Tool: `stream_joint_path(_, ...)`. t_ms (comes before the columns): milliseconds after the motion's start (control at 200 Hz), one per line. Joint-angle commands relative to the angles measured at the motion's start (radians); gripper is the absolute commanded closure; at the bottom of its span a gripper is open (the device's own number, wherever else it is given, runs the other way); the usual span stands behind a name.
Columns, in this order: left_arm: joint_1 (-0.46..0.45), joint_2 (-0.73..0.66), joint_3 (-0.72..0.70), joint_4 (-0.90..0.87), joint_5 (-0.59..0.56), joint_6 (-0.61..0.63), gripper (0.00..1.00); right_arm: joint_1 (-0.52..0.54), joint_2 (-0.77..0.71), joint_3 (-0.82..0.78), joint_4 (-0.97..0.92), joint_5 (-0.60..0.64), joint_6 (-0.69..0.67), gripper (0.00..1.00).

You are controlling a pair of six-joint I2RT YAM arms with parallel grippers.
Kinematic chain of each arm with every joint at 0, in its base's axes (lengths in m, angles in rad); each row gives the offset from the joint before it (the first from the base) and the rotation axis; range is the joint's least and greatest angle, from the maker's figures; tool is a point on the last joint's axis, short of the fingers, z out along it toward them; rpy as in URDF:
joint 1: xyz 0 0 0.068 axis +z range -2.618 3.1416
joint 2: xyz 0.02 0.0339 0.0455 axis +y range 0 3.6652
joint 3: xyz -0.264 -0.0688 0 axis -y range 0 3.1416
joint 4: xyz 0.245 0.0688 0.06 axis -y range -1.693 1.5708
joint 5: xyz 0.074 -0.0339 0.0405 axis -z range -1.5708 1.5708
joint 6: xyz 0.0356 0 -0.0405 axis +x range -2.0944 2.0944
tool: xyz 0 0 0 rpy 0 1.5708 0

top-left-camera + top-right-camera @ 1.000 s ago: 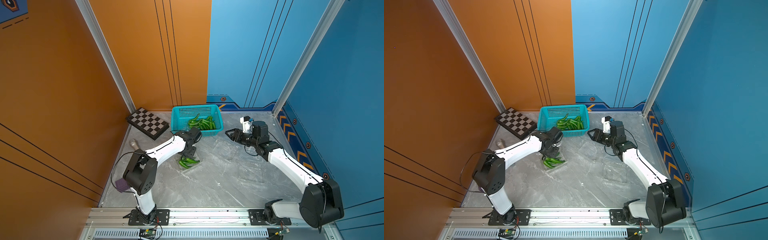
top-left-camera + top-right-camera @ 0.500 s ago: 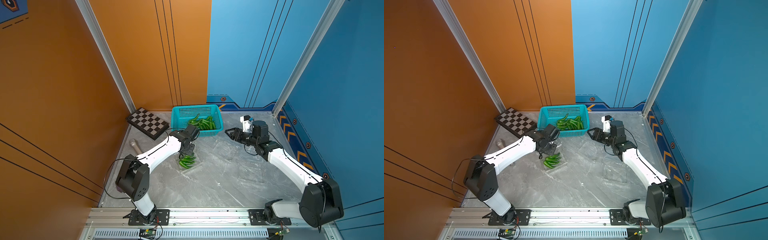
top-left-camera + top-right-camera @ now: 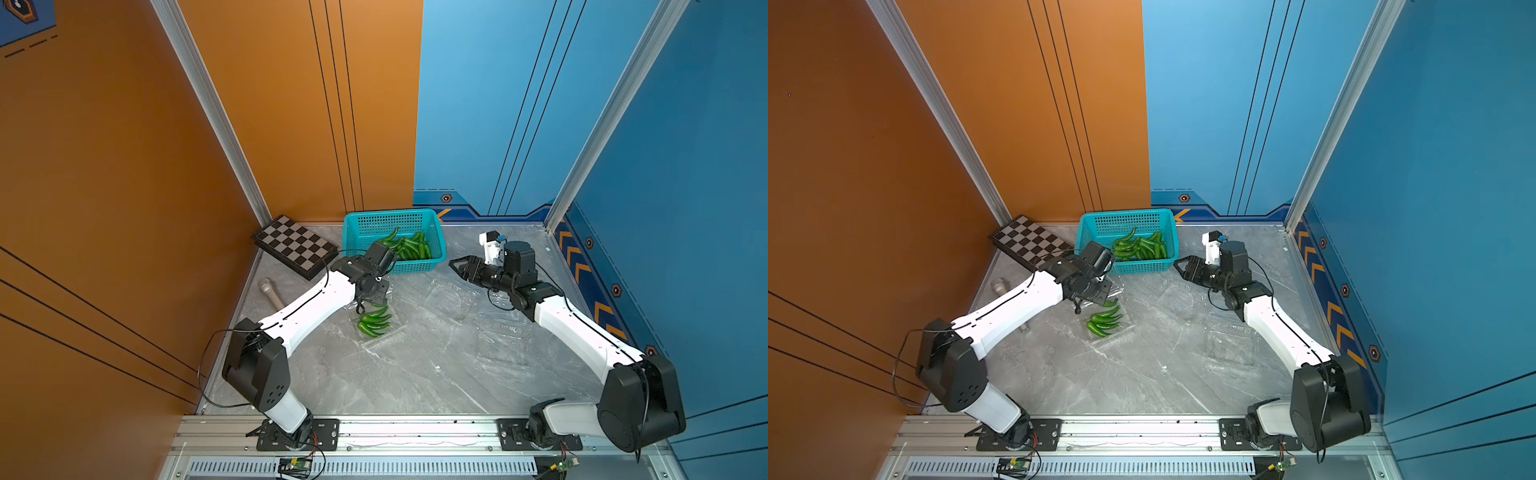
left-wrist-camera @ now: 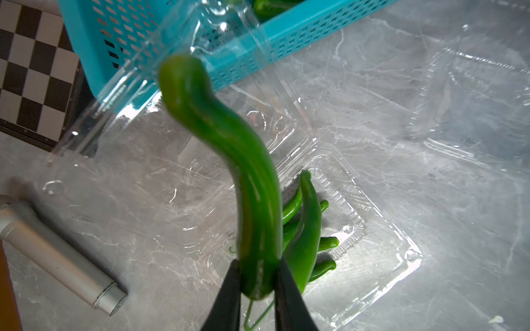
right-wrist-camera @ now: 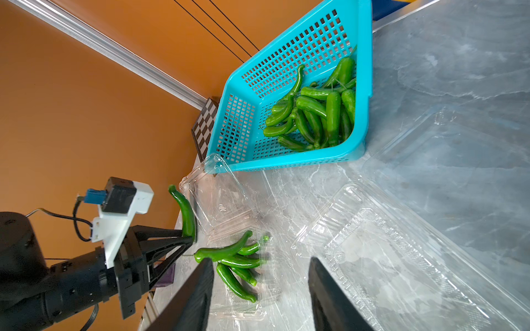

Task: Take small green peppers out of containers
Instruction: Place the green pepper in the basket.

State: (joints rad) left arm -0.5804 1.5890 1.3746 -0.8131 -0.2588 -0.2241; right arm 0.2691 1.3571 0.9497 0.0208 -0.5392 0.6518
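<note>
My left gripper (image 4: 256,272) is shut on the stem end of one long curved small green pepper (image 4: 252,200), held just above an open clear container (image 4: 401,258). A few more small green peppers (image 3: 375,324) lie in that container (image 3: 400,330); its lid (image 4: 172,71) stands up against the basket. From the right wrist view the held pepper (image 5: 186,212) points upward from the left gripper (image 5: 190,238). My right gripper (image 3: 454,264) hangs open and empty to the right of the basket, its fingertips (image 5: 209,262) wide apart. Two empty containers (image 3: 451,297) (image 3: 503,340) lie on the table.
A teal perforated basket (image 3: 415,266) at the back holds several peppers (image 3: 409,247). A folded chessboard (image 3: 295,245) lies to its left and a silver cylinder (image 3: 272,293) near the left wall. Orange and blue walls close in three sides.
My left arm has swung its elbow leftward and raised the gripper slightly with the pepper in it. The right arm has not moved.
</note>
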Motion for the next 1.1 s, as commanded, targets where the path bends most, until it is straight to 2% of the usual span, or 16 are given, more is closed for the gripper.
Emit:
stream_joint_path(0,0.011,-0.034,0.037,-0.025,0.03,0.02,0.93,0.005,0.012,-0.012,0.027,-0.018,0.011,0.45)
stream_joint_path(190,0.022,-0.011,0.131,-0.027,0.04,0.052,0.92,0.007,0.017,-0.02,0.035,-0.021,0.012,0.45)
stream_joint_path(380,0.072,0.101,0.355,-0.027,0.084,0.116,0.88,0.006,0.016,-0.032,0.059,-0.025,0.019,0.45)
stream_joint_path(586,0.124,0.307,0.651,-0.032,0.138,0.161,0.85,0.006,0.007,-0.043,0.075,-0.023,0.02,0.45)
stream_joint_path(721,0.156,0.491,0.851,-0.046,0.157,0.174,0.85,0.009,0.021,-0.043,0.108,-0.039,0.033,0.45)
stream_joint_path(971,0.209,0.756,1.126,-0.058,0.108,0.193,0.83,0.021,0.049,-0.031,0.128,-0.052,0.034,0.45)
stream_joint_path(1036,0.214,0.773,1.146,-0.056,0.106,0.197,0.69,0.025,0.045,-0.03,0.124,-0.047,0.032,0.44)
stream_joint_path(1096,0.213,0.78,1.153,-0.057,0.096,0.209,0.63,0.025,0.04,-0.029,0.117,-0.041,0.032,0.44)
